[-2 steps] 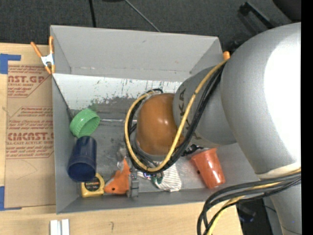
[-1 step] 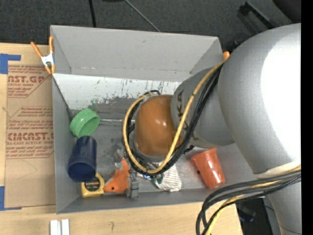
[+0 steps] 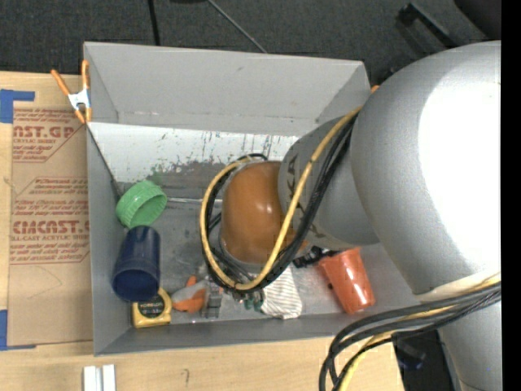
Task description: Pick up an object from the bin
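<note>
Gripper [image 3: 221, 296] is low in the bin [image 3: 228, 84], close to the near wall, under the orange wrist cover [image 3: 252, 210] and its looped cables [image 3: 210, 218]. Open or closed: cannot tell, since cover and cables hide the working end. Nothing can be seen held. Nearest item is a small orange piece [image 3: 192, 302] on the floor just beside the gripper, on its view-left side; touching or apart cannot be told. On the opposite side, just view-right, lies a crumpled white cloth [image 3: 282, 298], partly under the wrist. Judgement: the pick is one of these two, the orange piece more likely, so the move turns on a slight shift to view-left, not a long reach. Further left, past the orange piece, is a yellow tape measure [image 3: 151, 309]. Beyond it a blue cup [image 3: 137, 261] lies on its side, long axis running toward the far wall, with a green lid [image 3: 140, 204] behind it. Well to view-right, an orange cup [image 3: 348, 280] lies tipped against the arm's side.
</note>
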Available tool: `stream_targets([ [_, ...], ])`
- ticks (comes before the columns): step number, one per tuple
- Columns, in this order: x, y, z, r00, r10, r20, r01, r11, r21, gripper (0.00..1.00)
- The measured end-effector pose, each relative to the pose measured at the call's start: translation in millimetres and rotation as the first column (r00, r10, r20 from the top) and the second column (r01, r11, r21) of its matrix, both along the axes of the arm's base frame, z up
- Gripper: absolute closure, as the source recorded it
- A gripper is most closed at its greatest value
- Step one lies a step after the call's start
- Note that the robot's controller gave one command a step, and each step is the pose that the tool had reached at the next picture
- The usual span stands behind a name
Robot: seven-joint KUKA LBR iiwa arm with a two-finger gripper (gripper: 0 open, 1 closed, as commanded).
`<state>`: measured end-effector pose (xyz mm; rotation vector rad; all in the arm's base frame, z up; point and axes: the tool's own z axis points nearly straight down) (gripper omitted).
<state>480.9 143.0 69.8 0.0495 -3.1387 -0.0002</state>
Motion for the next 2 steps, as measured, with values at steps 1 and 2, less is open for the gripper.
stream_targets([
  [1,0.0,0,0,1.0,0.0,0.0,0.0,1.0,0.0,1.0],
  [2,34.2,5,133,1.0,-0.011,0.004,0.011,1.0,0.001,1.0],
])
